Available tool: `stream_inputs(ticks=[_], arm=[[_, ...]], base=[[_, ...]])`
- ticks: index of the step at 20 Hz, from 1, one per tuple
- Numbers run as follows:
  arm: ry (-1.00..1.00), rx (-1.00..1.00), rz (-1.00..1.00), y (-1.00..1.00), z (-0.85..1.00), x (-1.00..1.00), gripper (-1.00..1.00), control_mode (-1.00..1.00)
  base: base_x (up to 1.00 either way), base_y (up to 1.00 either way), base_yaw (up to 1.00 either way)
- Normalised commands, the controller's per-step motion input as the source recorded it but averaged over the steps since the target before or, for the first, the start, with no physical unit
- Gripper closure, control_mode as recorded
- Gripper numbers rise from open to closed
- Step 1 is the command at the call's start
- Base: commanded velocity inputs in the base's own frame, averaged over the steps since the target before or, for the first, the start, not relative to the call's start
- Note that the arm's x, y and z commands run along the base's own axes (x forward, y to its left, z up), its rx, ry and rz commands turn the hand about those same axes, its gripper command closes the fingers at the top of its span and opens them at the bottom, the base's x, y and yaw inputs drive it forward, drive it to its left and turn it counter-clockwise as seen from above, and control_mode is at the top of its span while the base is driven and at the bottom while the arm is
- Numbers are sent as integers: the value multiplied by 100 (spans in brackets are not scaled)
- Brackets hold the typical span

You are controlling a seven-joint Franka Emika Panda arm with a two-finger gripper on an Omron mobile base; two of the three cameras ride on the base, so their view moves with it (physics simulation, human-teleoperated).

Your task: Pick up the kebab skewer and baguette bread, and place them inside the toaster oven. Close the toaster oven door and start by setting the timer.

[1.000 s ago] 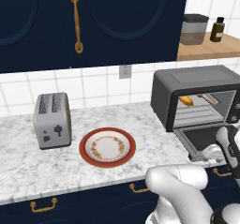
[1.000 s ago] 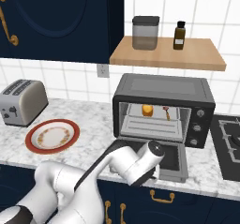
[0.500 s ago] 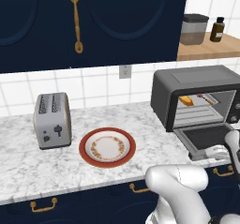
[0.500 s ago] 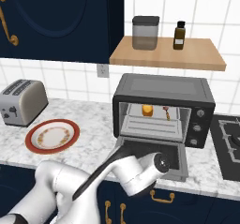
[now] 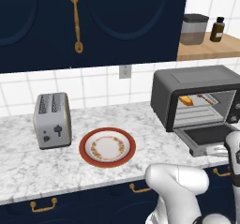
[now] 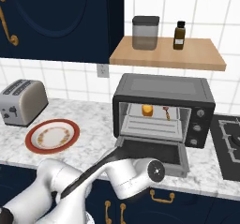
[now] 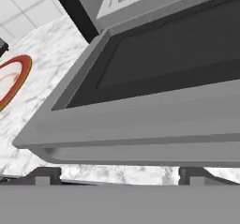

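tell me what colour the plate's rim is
Red, around a white centre with an orange-brown ring pattern; the plate shows best in the left base view.

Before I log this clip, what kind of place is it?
A rendered home kitchen: a marble counter with a toaster and an open toaster oven, navy cabinets above, and a stovetop at the right.

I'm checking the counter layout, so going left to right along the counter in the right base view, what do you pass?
Silver toaster → red-rimmed plate → toaster oven, its door folded down → stovetop.
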Motion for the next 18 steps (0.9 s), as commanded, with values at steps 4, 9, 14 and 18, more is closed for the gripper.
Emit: stream_inputs(ticks=[4,9,14,18], arm=[[-16,-8,-5,69,47,75,-100,-100],[-13,-7,-2,71,33,88,-100,-100],[-4,-2,0,46,33,88,-100,-100],[0,-1,0,41,41,83,-100,-100]], base=[[0,0,0],[0,0,0],[0,0,0],[0,0,0]])
